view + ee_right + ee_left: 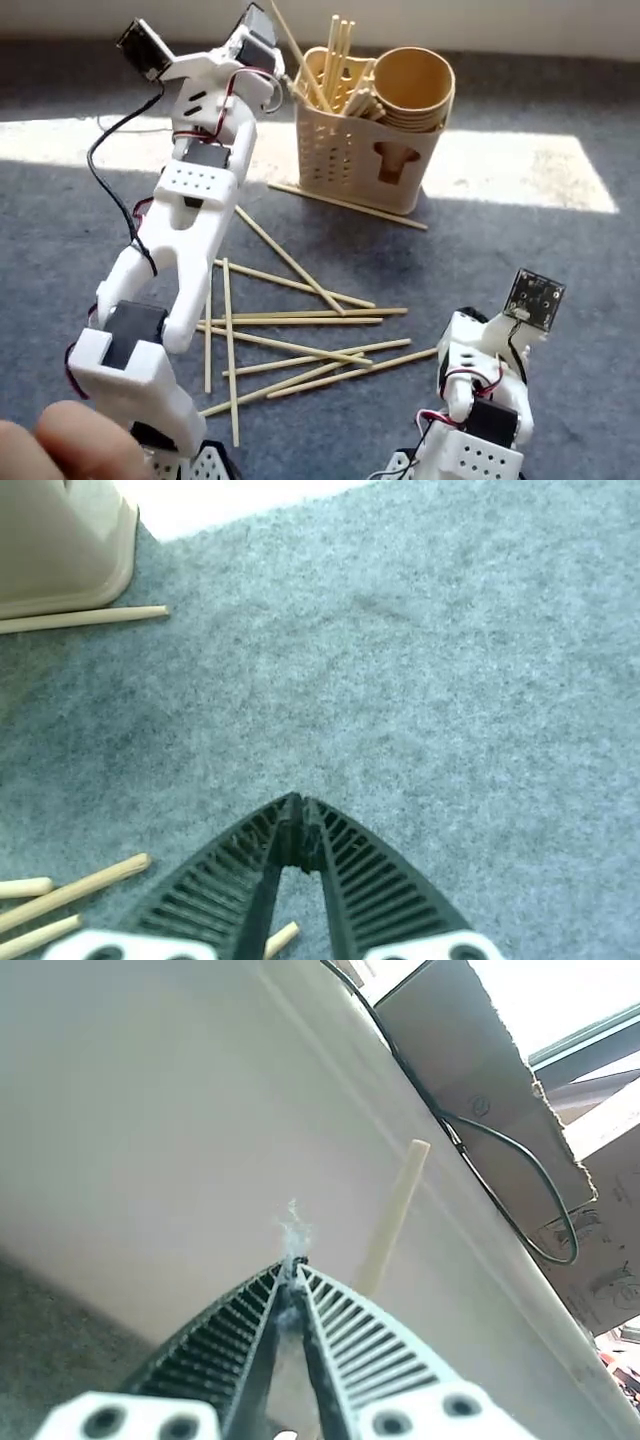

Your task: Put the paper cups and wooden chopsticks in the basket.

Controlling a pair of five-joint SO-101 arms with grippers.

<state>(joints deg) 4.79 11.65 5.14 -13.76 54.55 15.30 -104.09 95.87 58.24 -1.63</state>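
Observation:
A cream slotted basket (340, 165) stands on the grey carpet and holds stacked paper cups (415, 80) and several upright chopsticks (340, 50). My left gripper (278, 85) is at the basket's left rim, shut and empty beside a chopstick (290, 50) that slants up past it. In the left wrist view that chopstick (395, 1215) sticks out beside the closed gripper (293, 1275). Several loose chopsticks (290, 330) lie crossed on the carpet between the arms. My right gripper (300, 835) is shut and empty, low over bare carpet near the front right.
One chopstick (345, 205) lies along the basket's front base, also visible as chopstick (85, 620) beside the basket corner (60, 550). A person's fingers (70, 450) show at the bottom left edge. A sunlit strip crosses the carpet behind the basket.

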